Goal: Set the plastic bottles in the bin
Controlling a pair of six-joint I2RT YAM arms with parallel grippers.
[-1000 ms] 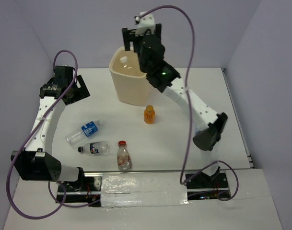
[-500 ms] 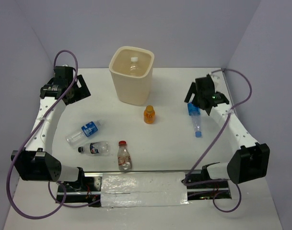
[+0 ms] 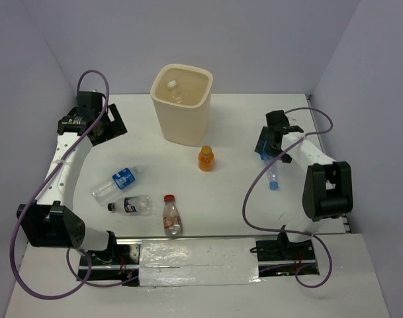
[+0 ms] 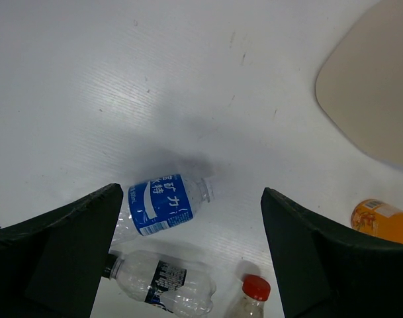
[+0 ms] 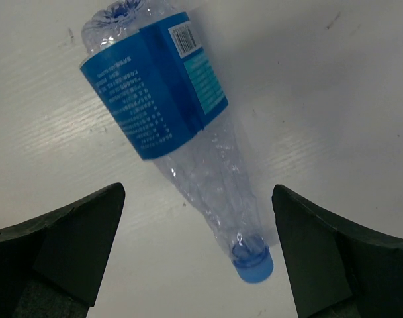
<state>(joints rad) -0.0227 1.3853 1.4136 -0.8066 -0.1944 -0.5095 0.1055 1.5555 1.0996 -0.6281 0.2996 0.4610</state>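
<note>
Lying below the wide-spread right jaws, a blue-labelled bottle [image 5: 155, 86] with barcode; left jaws equally spread.

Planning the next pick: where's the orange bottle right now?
Top view: the orange bottle stands upright near the centre of the table, just in front of the bin and apart from it, right of the lying red-capped bottle.

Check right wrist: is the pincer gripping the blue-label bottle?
No, the right pincer stands open, the blue-label bottle lying loose on the table beneath it.
</note>
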